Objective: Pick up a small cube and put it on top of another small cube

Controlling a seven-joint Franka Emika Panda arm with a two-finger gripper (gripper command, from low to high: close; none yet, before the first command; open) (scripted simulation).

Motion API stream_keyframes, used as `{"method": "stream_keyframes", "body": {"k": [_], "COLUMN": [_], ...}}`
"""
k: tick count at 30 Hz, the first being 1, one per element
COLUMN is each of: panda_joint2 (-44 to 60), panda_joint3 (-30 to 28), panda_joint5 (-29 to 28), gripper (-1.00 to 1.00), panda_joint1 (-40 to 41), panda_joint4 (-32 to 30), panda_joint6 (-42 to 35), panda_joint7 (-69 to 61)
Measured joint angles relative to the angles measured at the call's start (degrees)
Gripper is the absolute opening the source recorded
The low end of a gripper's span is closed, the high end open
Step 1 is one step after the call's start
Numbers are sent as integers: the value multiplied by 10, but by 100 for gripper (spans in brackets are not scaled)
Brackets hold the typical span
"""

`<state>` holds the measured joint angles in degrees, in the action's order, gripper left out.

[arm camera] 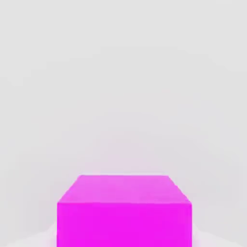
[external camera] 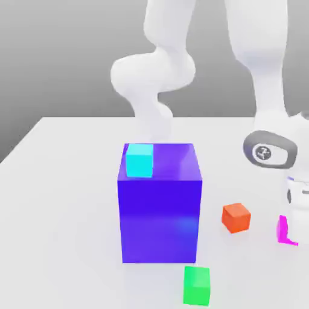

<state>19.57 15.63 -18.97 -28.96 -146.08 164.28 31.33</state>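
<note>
The pink cube (external camera: pixel 286 232) is seen on the table (external camera: pixel 66 199) at the exterior view's far right, farther back than the green cube, well apart from the blue block (external camera: pixel 160 211) and a little right of the orange cube (external camera: pixel 236 217). In the hand view the pink cube (arm camera: pixel 124 212) is seen very close to the camera, with its top face and one side face showing.

It is judged to be light, rigid and not fragile. Its plain glossy faces are likely to be somewhat slippery, so two opposite side faces, taken square and near mid-height, are judged the best hold; a grip on the edges or corners could let it twist out.

The arm (external camera: pixel 259 66) is seen coming down from the top right of the exterior view, with the wrist low over the table directly above the pink cube, partly covering it. The jaws are taken to be drawn together, and a clamp on the pink cube is judged probable from the hand's position, though contact is not plainly shown.

A cyan cube (external camera: pixel 139 160) lies on the blue block's top, and a green cube (external camera: pixel 197 285) lies near the front.
</note>
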Motion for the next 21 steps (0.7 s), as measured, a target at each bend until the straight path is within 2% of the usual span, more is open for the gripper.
{"method": "stream_keyframes", "body": {"k": [4,13,18,19,21], "panda_joint2": [-75,-131,-53,-43,-43], "panda_joint3": [37,-97,-133,-135,-135], "panda_joint5": [74,166,175,174,174], "gripper": [-100,-100,-100,100,100], "panda_joint1": [39,182,210,210,210], "panda_joint4": [-16,9,25,26,26], "panda_joint6": [-56,-129,-65,-56,-56], "panda_joint7": [-47,40,71,72,72]}}
